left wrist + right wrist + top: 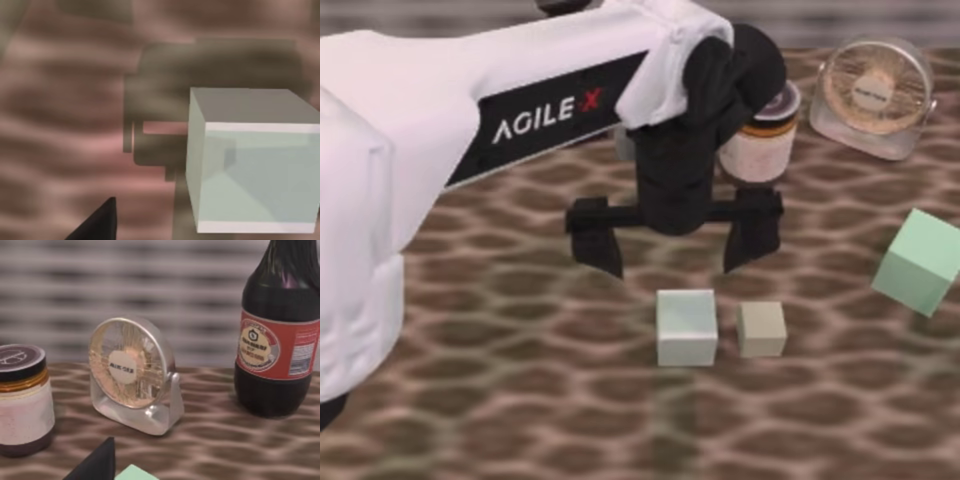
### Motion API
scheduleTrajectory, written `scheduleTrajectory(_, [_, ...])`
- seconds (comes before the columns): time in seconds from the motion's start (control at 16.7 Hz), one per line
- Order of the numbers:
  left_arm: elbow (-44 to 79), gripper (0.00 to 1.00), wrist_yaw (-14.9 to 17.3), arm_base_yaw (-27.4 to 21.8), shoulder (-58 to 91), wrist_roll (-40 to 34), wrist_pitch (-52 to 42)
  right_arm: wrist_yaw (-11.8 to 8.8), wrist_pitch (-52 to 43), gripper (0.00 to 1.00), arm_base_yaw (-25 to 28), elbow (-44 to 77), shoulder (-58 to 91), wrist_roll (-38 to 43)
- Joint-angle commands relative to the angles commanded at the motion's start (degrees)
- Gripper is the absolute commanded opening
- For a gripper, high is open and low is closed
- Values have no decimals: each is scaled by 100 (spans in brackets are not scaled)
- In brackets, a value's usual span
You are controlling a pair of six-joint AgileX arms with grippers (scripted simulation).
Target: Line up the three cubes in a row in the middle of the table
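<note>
Left gripper (pixel 673 245), jaws apart and empty, hovers just behind the pale-green cube (pixel 687 327) and small beige-grey cube (pixel 761 329), which sit side by side mid-table (pixel 520 400). The matte mint-green cube (pixel 918 262), tilted, lies well apart at the right edge, probably nearer the right arm, whose gripper state cannot be told.

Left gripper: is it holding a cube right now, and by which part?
Nothing is held. The left gripper hangs open above the table, behind the pale-green cube and beige-grey cube, both resting free.
</note>
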Motion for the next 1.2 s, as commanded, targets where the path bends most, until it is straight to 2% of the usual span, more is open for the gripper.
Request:
scheduleTrajectory(0.24, [-1134, 100, -30, 563, -1272, 294, 750, -7, -717, 100, 86, 1051, 1150, -530])
scheduleTrajectory(0.48, [-2858, 100, -43, 1330, -3219, 848, 1790, 10, -1777, 100, 186, 2544, 3069, -1303])
scheduleTrajectory(0.9, [-6432, 100, -23, 2808, -7330, 2260, 3933, 35, -3919, 100, 406, 5374, 7197, -2830])
scheduleTrajectory(1.2, [-8720, 100, 7, 3724, -10134, 3353, 5407, 37, -5226, 100, 554, 7162, 9563, -3778])
